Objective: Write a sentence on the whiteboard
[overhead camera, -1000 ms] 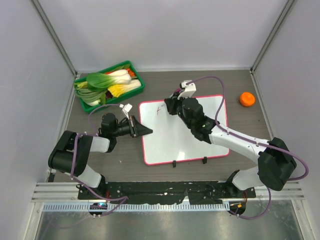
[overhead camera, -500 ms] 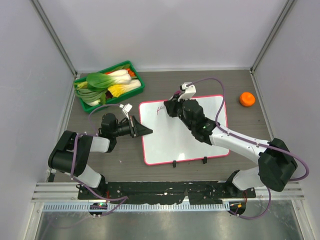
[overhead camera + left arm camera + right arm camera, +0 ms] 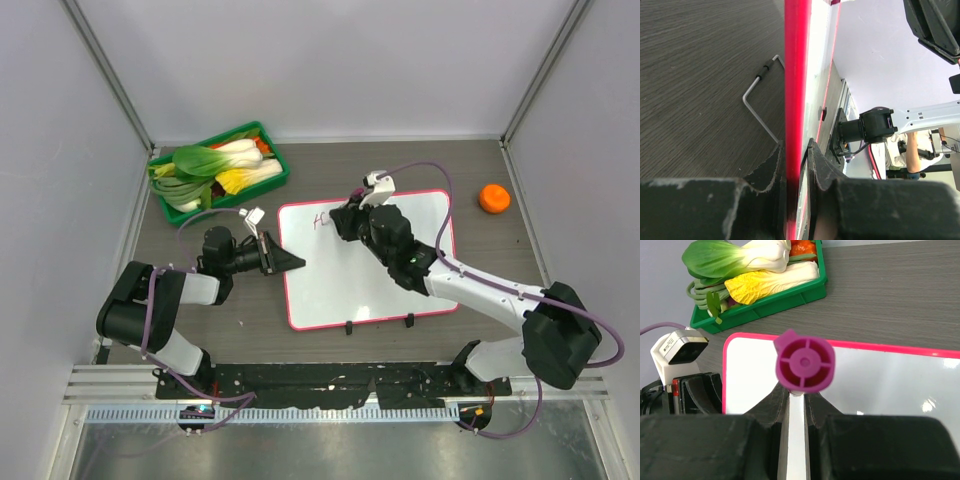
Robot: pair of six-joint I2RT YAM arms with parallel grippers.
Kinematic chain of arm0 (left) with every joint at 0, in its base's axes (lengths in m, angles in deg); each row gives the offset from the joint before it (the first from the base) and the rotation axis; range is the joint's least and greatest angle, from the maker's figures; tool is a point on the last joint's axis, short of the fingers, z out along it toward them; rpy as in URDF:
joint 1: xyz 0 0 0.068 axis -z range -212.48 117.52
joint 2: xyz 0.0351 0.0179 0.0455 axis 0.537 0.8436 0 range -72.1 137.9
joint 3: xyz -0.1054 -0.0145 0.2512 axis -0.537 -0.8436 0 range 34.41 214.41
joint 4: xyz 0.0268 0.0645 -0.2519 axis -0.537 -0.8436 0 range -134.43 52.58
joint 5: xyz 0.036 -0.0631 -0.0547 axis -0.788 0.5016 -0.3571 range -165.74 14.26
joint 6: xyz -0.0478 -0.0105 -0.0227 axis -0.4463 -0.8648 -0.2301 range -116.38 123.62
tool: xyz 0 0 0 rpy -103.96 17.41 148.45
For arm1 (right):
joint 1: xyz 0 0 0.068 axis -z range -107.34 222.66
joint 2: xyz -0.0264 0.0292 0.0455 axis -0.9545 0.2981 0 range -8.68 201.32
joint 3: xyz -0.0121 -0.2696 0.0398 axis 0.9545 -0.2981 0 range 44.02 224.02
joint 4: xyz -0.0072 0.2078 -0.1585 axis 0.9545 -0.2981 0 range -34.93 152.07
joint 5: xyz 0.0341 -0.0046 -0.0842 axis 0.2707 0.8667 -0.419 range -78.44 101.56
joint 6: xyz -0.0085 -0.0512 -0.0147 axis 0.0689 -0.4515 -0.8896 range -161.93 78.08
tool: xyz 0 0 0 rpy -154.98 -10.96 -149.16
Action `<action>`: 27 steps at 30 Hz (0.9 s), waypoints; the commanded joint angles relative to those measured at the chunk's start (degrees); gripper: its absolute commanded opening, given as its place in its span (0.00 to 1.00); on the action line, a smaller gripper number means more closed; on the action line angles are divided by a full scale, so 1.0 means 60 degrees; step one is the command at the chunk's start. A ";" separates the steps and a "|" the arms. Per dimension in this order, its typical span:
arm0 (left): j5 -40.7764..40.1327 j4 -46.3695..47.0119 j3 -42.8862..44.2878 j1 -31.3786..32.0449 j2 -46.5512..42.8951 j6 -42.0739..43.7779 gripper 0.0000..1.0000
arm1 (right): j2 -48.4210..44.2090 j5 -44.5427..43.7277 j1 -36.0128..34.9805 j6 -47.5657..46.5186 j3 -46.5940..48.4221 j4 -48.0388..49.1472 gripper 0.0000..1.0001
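At the whiteboard's (image 3: 350,285) left edge, my left pincer (image 3: 796,150) is clamping it, nearly closed; my right pincer (image 3: 798,396) is squeezing a purple marker (image 3: 804,360) tight. Only overhead is showing the sentence (image 3: 320,217), top-left.

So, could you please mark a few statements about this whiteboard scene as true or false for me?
The left gripper clamps the whiteboard by its edge: true.
The right gripper grips a purple marker: true.
The green tray lies right of the whiteboard: false; the green tray sits off its far left corner.
The whiteboard is filled with writing: false; only a few marks show near its far left corner.
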 commanded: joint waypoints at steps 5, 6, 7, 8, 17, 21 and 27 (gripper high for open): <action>-0.0870 -0.1281 -0.0193 0.0136 0.0359 0.1195 0.00 | -0.0421 0.0040 0.0021 0.0049 -0.0380 -0.0338 0.01; -0.0884 -0.1281 -0.0179 0.0136 0.0374 0.1195 0.00 | -0.0421 0.0054 0.0021 0.0049 -0.0351 -0.0352 0.01; -0.0899 -0.1281 -0.0193 0.0136 0.0359 0.1195 0.00 | -0.0421 0.0068 0.0021 0.0092 -0.0336 -0.0353 0.01; -0.0884 -0.1281 -0.0194 0.0151 0.0374 0.1195 0.00 | -0.0421 0.0083 0.0021 0.0122 -0.0293 -0.0324 0.01; -0.0884 -0.1267 -0.0193 0.0151 0.0374 0.1195 0.00 | -0.0875 0.0421 0.0065 0.0502 0.0147 0.0131 0.01; -0.0884 -0.1281 -0.0179 0.0136 0.0374 0.1195 0.00 | -0.0846 0.0040 0.0109 0.0342 0.0337 0.0087 0.01; -0.0884 -0.1267 -0.0194 0.0136 0.0374 0.1195 0.00 | -0.0568 -0.0458 0.0168 0.0049 0.0455 0.0043 0.01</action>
